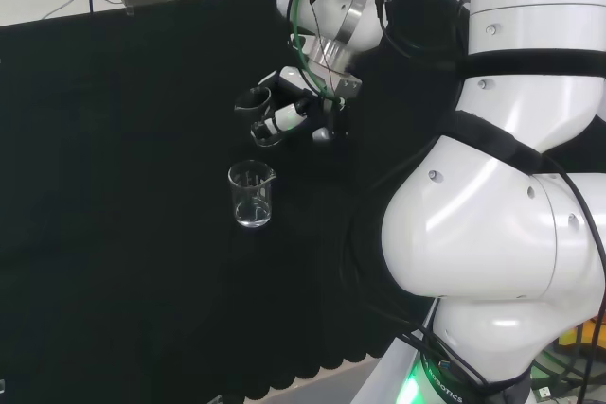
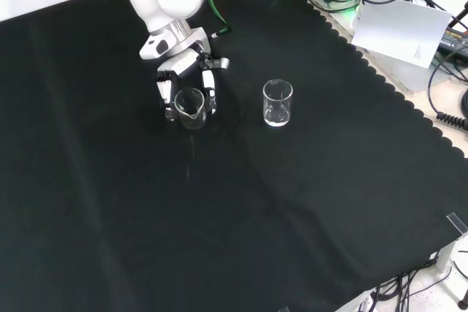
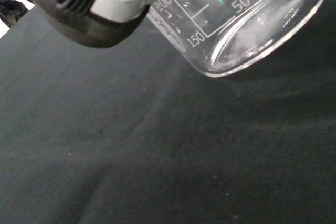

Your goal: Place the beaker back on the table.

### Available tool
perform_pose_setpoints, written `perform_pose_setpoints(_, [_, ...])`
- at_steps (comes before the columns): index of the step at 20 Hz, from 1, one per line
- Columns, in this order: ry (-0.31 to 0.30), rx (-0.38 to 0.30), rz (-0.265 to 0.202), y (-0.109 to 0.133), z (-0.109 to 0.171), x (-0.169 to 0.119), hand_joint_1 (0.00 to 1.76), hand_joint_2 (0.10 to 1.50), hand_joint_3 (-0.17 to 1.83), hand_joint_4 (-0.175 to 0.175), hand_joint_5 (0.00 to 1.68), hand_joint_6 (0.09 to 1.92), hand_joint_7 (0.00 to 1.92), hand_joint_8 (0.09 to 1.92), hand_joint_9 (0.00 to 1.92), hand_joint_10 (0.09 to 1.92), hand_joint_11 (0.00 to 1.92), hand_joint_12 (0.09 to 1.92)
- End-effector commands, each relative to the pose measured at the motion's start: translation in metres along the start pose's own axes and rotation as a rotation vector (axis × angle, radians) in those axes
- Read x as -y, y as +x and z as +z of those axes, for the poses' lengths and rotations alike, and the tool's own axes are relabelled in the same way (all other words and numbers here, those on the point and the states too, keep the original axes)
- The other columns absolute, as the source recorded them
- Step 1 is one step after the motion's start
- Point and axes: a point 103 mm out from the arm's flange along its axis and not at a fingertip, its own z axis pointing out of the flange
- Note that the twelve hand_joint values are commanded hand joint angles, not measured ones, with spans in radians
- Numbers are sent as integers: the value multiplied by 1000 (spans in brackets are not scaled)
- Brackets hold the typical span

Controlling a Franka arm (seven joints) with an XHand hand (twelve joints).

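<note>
A clear glass beaker [image 2: 190, 107] sits in the hand [image 2: 184, 78], whose fingers are curled round it; both hang above the black cloth. From the head view the held beaker [image 1: 257, 113] shows left of the hand [image 1: 301, 109], with its mouth tipped to the left. Close up in the wrist view, the beaker [image 3: 241, 22] is tilted, its base is off the cloth, and a black and white finger [image 3: 97, 9] lies against its wall. I cannot tell whether it holds any liquid.
A second clear beaker [image 2: 278, 101] stands upright on the cloth, right of the hand in the front view and below it in the head view [image 1: 252, 195]. The cloth's scalloped edge [image 2: 380, 78] runs along the right, with cables and a white sheet [image 2: 398, 28] beyond.
</note>
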Motion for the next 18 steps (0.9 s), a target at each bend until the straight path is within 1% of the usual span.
perform_pose_setpoints(1, [-11,-22,7,-4,-8,10,1118,1034,-169,-30,916,782,938,663,1335,87,1117,831])
perform_pose_setpoints(6, [11,-30,5,-5,-13,13,1081,1001,-175,-26,792,816,816,684,1233,87,948,966])
perform_pose_setpoints(8, [28,-26,4,-6,-14,14,1035,976,-175,-28,636,788,689,665,1101,87,747,1082])
perform_pose_setpoints(9, [46,-23,5,-7,-15,14,1003,956,-175,-34,531,738,613,656,1022,87,623,1151])
perform_pose_setpoints(11, [72,-9,9,-7,-16,15,963,930,-175,-41,418,639,506,659,927,87,467,1245])
perform_pose_setpoints(14, [93,11,21,-7,-15,16,930,909,-175,-45,378,516,407,666,839,87,345,1306])
perform_pose_setpoints(18, [115,15,42,-8,-16,17,923,906,-175,-47,374,480,381,667,813,87,315,1315])
